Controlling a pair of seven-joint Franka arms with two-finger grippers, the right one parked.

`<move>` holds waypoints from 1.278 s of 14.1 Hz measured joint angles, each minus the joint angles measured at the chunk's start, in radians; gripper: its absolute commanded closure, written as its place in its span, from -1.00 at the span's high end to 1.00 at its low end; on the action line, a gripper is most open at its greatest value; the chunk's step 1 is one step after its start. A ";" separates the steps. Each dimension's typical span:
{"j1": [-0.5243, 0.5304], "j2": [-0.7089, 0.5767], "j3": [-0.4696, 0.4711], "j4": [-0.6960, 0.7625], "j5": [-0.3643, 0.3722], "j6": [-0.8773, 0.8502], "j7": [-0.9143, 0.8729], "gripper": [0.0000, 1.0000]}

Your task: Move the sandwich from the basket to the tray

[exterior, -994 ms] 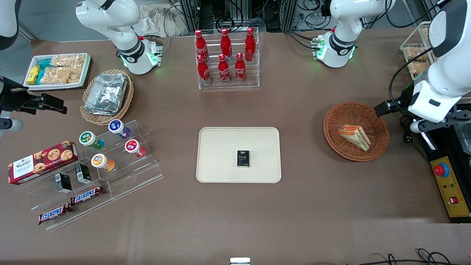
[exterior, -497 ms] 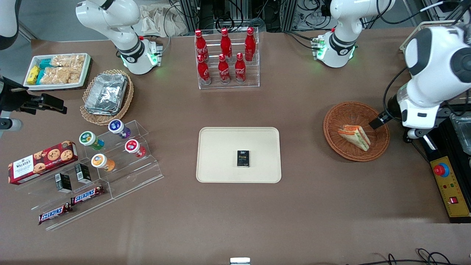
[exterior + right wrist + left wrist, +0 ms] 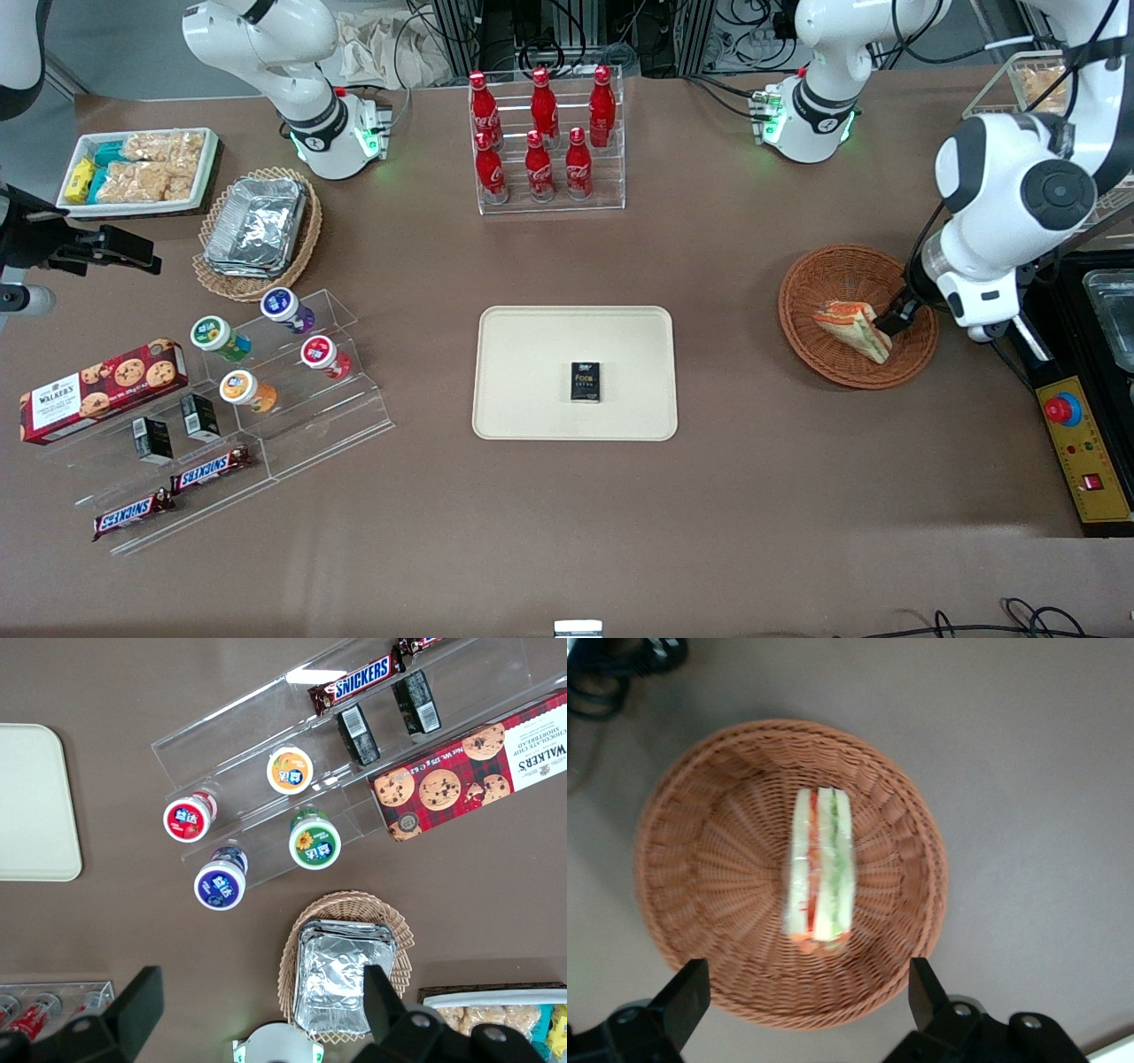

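Gripper (image 3: 802, 997) hovers over the basket (image 3: 700, 859), fingers (image 3: 687, 992) spread wide; sandwich (image 3: 819, 870) lies inside, ungrasped.

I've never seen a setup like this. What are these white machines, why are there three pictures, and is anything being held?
The white machines are four robot arms bolted to a brown table. One picture looks down on the table from the front; the other two come from small cameras on two of the arms' wrists.

The working arm's claw hangs open above a round reddish wicker basket and holds nothing. In the basket lies a wrapped wedge sandwich, which is meant to go onto the cream tray in the middle of the table. A small dark box already lies on that tray.

Elsewhere you see a rack of red bottles, and toward the parked arm's end, snacks on clear steps and a lighter basket of foil trays.
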 measured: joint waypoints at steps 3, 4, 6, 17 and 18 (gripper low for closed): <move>-0.001 0.063 -0.003 -0.005 0.000 0.071 -0.024 1.00; -0.001 0.075 -0.003 -0.008 0.000 0.091 -0.024 1.00; -0.001 0.094 -0.002 -0.012 0.000 0.113 -0.026 1.00; 0.003 0.123 0.004 -0.120 0.015 0.235 -0.024 1.00; 0.003 0.122 0.004 -0.124 0.016 0.238 -0.024 1.00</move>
